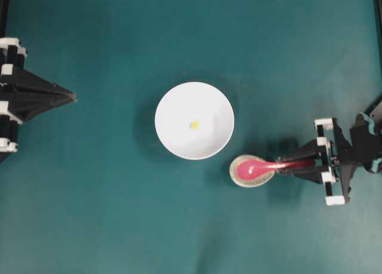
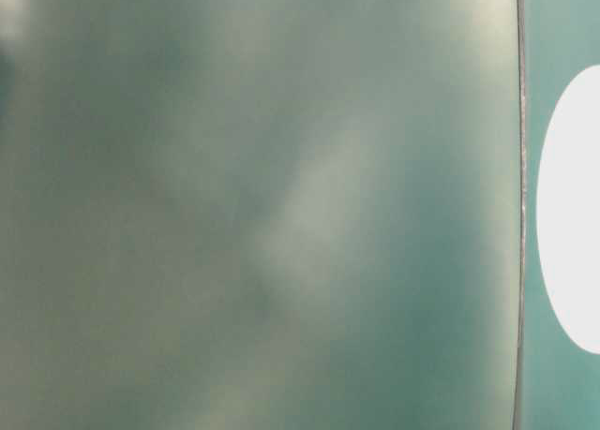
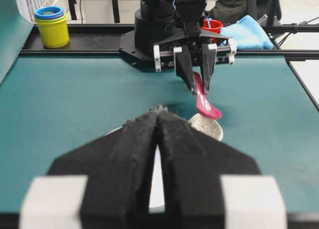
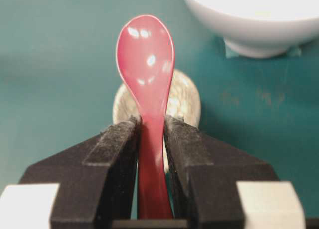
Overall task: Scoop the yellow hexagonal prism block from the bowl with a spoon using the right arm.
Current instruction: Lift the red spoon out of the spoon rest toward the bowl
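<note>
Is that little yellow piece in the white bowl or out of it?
In. The yellow block lies near the middle of the white bowl, seen from overhead.

The table-level view was blurred except for a strip at the right; only a white curve of the bowl [image 2: 574, 215] showed, cut by the right edge. In the left wrist view, the left gripper [image 3: 158, 154] hid most of the bowl. The right wrist view cropped the bowl's rim at the top edge.
</note>
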